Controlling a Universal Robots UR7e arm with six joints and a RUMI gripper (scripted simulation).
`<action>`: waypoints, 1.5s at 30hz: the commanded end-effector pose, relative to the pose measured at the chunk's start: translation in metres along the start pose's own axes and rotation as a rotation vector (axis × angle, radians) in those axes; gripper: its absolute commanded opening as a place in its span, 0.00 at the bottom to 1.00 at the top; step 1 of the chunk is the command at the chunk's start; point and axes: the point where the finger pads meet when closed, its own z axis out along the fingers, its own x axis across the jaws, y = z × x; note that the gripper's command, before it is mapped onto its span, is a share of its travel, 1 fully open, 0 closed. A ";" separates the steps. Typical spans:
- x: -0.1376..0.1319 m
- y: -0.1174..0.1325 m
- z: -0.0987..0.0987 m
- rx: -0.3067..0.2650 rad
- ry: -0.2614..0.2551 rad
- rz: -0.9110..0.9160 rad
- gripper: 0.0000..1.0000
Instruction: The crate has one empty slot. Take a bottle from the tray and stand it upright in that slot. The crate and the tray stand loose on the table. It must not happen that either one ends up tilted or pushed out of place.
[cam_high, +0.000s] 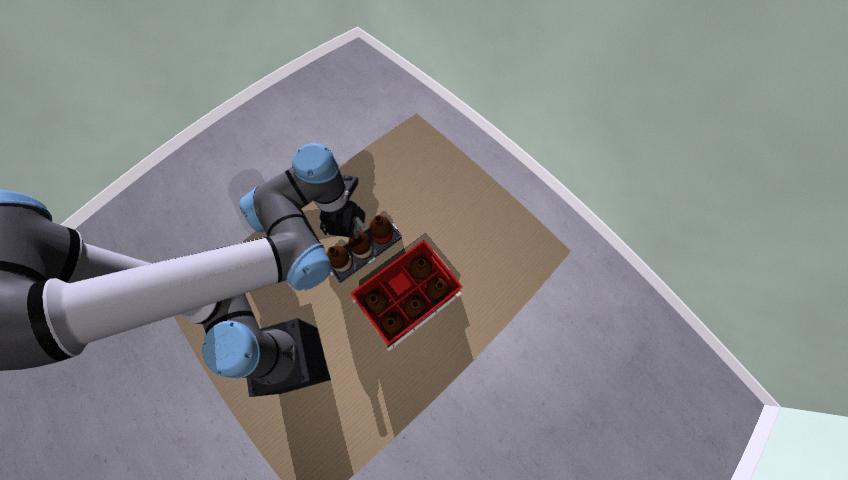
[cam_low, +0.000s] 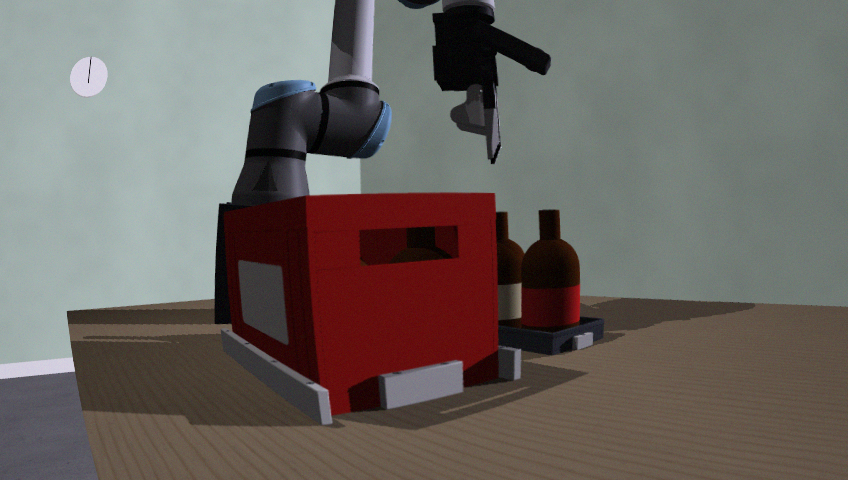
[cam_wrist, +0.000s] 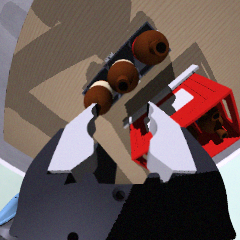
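Top view: I saw the arm reaching across the wooden table (cam_high: 493, 237) with the gripper (cam_high: 357, 226) over the tray (cam_high: 395, 239), at about 10 o'clock from the crate (cam_high: 447, 268).
Gripper: I read the fingers as partly apart with nothing between them, hanging well above the bottle tops in the exterior view (cam_low: 491, 132).
Tray: dark and shallow, it carried three brown bottles in a row, all upright.
Bottles: red-banded bottle (cam_low: 550, 270) at the far end, a cream-banded middle bottle (cam_wrist: 123, 76), and a third bottle (cam_wrist: 97, 97) nearest the arm's elbow.
Crate: red, six slots, five filled with bottles.
Empty slot: I saw its bare red floor (cam_high: 398, 282) at the crate's 10 o'clock side, next to the tray.
Crate and tray: just beside each other; I couldn't tell whether they touched.
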 end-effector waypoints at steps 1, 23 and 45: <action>0.000 0.000 0.000 0.001 0.001 0.000 0.38; 0.000 -0.001 0.012 0.000 0.001 0.000 0.38; 0.001 -0.001 0.037 0.000 0.001 0.000 0.38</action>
